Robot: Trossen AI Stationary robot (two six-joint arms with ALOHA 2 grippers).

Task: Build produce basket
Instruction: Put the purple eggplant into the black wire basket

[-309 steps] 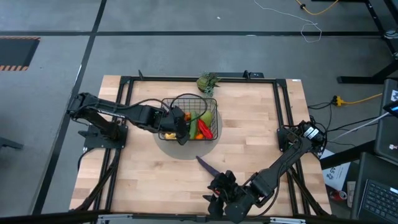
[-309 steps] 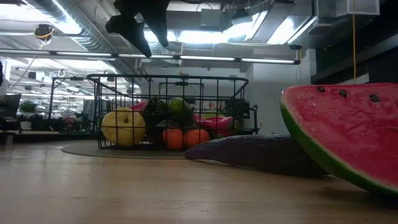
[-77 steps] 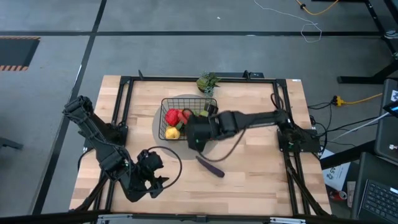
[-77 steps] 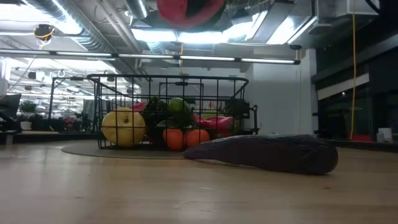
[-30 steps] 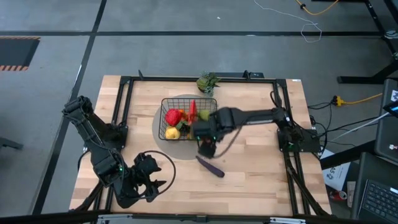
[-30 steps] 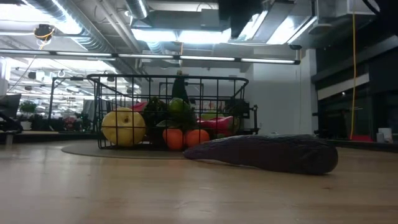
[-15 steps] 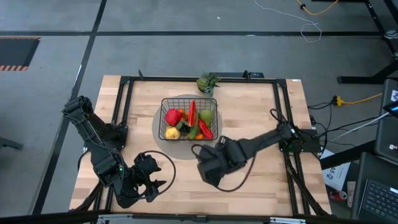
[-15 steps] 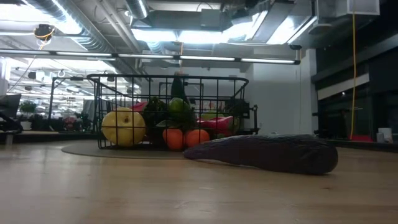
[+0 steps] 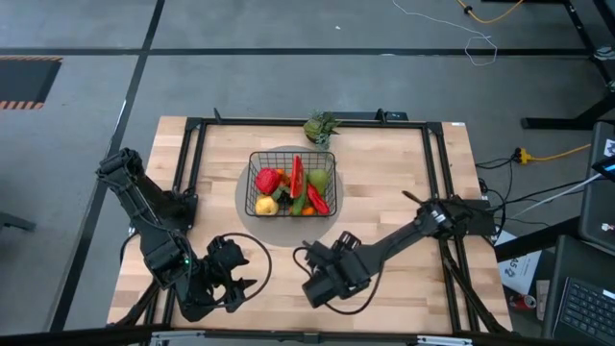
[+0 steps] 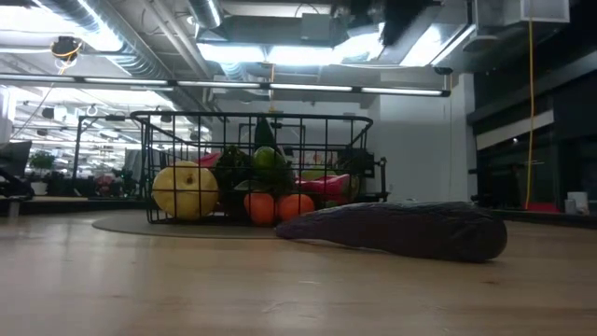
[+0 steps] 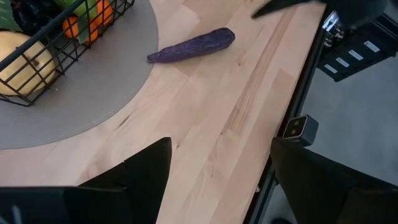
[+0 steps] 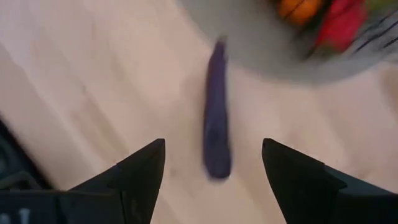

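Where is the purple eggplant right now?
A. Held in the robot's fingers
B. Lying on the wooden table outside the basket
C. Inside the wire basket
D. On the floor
B, because the eggplant lies flat on the table, apart from the basket, with nothing gripping it; the right gripper hangs open above it.

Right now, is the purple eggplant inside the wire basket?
No, the purple eggplant lies on the bare wooden table just outside the basket, its tip at the edge of the grey mat.
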